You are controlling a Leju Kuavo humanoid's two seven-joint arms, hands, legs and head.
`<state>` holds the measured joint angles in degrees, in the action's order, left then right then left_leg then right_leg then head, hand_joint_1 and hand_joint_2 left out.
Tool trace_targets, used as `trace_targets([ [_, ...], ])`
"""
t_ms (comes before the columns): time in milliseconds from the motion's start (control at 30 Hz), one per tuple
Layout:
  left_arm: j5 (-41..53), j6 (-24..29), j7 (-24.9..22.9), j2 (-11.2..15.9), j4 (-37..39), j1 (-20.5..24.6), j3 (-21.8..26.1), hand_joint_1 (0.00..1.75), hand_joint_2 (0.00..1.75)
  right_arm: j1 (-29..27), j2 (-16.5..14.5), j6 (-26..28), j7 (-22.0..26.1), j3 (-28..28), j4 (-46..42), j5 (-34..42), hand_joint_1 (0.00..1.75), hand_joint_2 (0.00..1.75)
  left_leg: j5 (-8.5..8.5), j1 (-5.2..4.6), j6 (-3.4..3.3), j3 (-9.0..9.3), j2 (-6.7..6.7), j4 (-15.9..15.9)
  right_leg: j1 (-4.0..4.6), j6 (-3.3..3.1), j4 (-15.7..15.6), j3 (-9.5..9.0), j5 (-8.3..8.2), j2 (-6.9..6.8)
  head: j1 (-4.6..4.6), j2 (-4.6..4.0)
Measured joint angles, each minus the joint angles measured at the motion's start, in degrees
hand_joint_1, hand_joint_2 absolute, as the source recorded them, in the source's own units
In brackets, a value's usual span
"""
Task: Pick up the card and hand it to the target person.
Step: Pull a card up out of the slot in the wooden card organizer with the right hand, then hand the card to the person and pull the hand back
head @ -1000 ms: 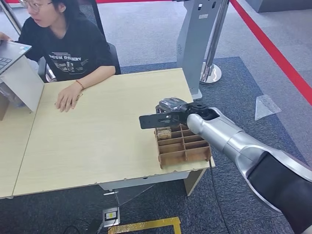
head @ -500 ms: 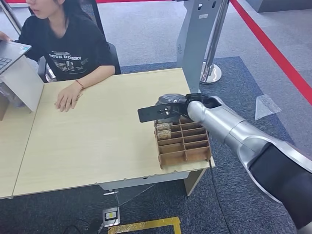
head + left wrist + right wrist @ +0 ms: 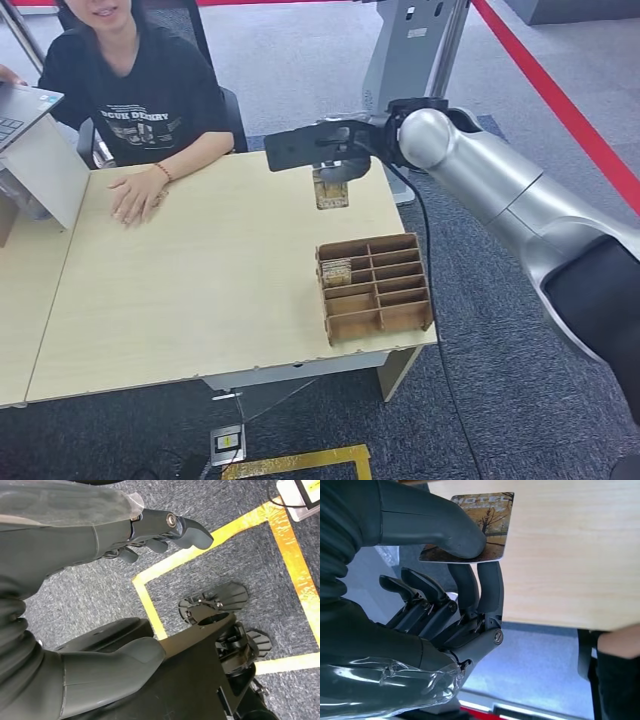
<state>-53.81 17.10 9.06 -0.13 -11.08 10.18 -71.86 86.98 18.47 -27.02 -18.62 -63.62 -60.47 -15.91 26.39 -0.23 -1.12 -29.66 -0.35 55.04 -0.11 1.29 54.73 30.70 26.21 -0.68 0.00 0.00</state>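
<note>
Fingers [image 3: 490, 587] beneath card [image 3: 497, 517], thumb atop.

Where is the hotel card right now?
The card is pinched in the robot's right hand, held above the table's far edge, beyond the wooden divider box.

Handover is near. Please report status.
Right hand pinches card, raised over table. Left hand hangs open. Person seated opposite; nothing between.

Card [image 3: 486, 525] brown-orange, tree print; tabletop [image 3: 204, 270] pale wood; organizer [image 3: 375, 287] brown; carpet [image 3: 513, 400] dark grey-blue.
</note>
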Motion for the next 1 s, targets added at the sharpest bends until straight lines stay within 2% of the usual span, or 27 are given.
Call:
trace_targets([
  [167,0.1,0.33,0.11,-0.48,0.05,-0.21,-0.17,0.0,1.75,-2.94,0.54,12.28,-0.26,1.31,-0.49,-6.72,1.75,1.75,-0.03,0.02,0.01,0.12,-0.02,-0.1,0.02,0.0,-0.13,-0.15,-0.04,-0.02,0.0,0.0],
  [300,1.05,0.34,-0.81,-1.17,0.07,0.45,-1.37,0.0,1.75,-13.06,-0.58,29.45,-2.81,8.26,-1.32,-15.77,1.75,1.75,-0.08,0.08,0.0,0.32,-0.05,-0.25,0.08,0.0,-0.35,-0.39,-0.1,-0.06,0.0,0.0],
  [333,1.24,0.36,-1.09,-1.27,0.05,0.64,-1.61,0.0,1.75,-15.39,-1.17,32.19,-2.99,9.45,-1.21,-17.99,1.75,1.75,-0.08,0.09,0.0,0.34,-0.06,-0.26,0.09,-0.01,-0.38,-0.42,-0.11,-0.06,0.0,0.0],
  [400,1.58,0.42,-1.66,-1.42,0.07,1.0,-2.07,0.0,1.75,-19.92,-3.3,38.15,-3.1,11.83,0.26,-22.83,1.75,1.75,-0.11,0.11,0.01,0.42,-0.05,-0.33,0.11,-0.01,-0.47,-0.51,-0.14,-0.05,0.0,0.0],
  [533,1.61,0.97,-1.98,-1.46,0.09,1.32,-2.34,0.0,1.75,-24.16,-11.37,47.92,-0.54,14.43,11.12,-30.32,1.75,1.75,-0.09,0.09,0.02,0.5,0.1,-0.35,0.09,-0.02,-0.45,-0.54,-0.16,0.1,0.0,0.0],
  [633,1.33,1.39,-1.89,-1.42,0.11,1.3,-2.23,0.0,1.75,-24.51,-15.92,52.25,0.81,14.4,18.93,-33.48,1.75,1.75,-0.04,0.05,0.03,0.46,0.3,-0.31,0.05,-0.03,-0.31,-0.44,-0.15,0.29,0.0,0.0],
  [733,1.06,1.69,-1.93,-1.4,0.12,0.99,-2.11,0.0,1.75,-24.9,-18.81,54.19,1.72,13.92,24.57,-35.13,1.75,1.75,-0.04,0.06,0.06,0.48,0.4,-0.33,0.05,-0.05,-0.28,-0.41,-0.16,0.38,0.0,0.0],
  [900,0.43,2.03,-1.98,-1.43,0.18,0.06,-1.67,0.0,1.75,-25.95,-21.36,55.16,3.15,13.34,30.24,-36.11,1.75,1.75,-0.07,0.1,0.06,0.46,0.38,-0.36,0.07,-0.05,-0.28,-0.39,-0.18,0.37,0.0,0.0],
  [1000,0.39,2.17,-2.26,-1.43,0.23,-0.58,-1.77,0.0,1.75,-26.5,-21.75,54.9,3.01,13.43,31.49,-36.09,1.75,1.75,-0.08,0.11,0.06,0.47,0.4,-0.4,0.09,-0.04,-0.31,-0.4,-0.19,0.41,0.0,0.0],
])
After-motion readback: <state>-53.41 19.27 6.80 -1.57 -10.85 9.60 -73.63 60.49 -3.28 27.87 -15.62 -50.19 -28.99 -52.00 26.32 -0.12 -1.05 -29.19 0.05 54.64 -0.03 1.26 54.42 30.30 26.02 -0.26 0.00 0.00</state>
